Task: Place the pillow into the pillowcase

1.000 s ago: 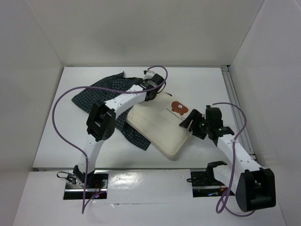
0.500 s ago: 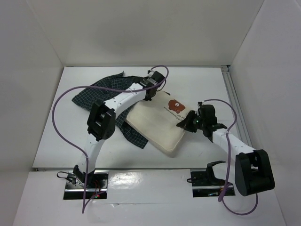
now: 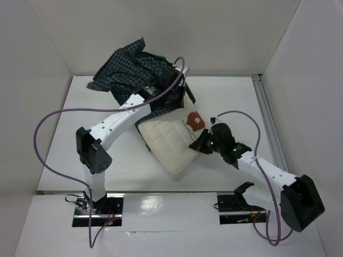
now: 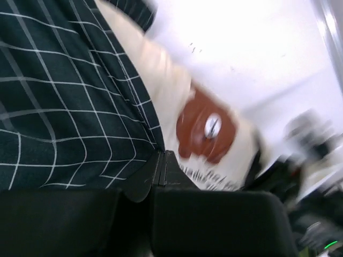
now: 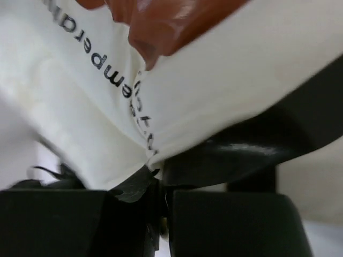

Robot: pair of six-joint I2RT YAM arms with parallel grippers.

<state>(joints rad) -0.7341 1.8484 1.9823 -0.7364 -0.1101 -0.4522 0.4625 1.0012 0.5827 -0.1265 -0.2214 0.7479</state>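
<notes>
The dark checked pillowcase (image 3: 134, 64) hangs lifted off the table at the back, its lower edge draped over the far end of the pillow (image 3: 169, 142). My left gripper (image 3: 179, 100) is shut on the pillowcase's edge; in the left wrist view the jaws (image 4: 162, 156) meet on the checked cloth (image 4: 69, 96), with the bear print (image 4: 206, 128) just beyond. The cream pillow lies tilted in the middle of the table. My right gripper (image 3: 197, 140) is shut on its right edge near the bear face; up close the jaws (image 5: 157, 172) pinch a fold of white fabric (image 5: 225, 80) beside the black text.
White walls enclose the table on three sides. A metal rail (image 3: 268, 123) runs along the table's right edge. Purple cables (image 3: 43, 134) loop off both arms. The arm bases (image 3: 96, 206) sit at the near edge.
Both grippers have shut. The left arm has risen and carried the pillowcase up off the table. The right gripper has moved left onto the pillow's edge and bunched the pillow leftward.
</notes>
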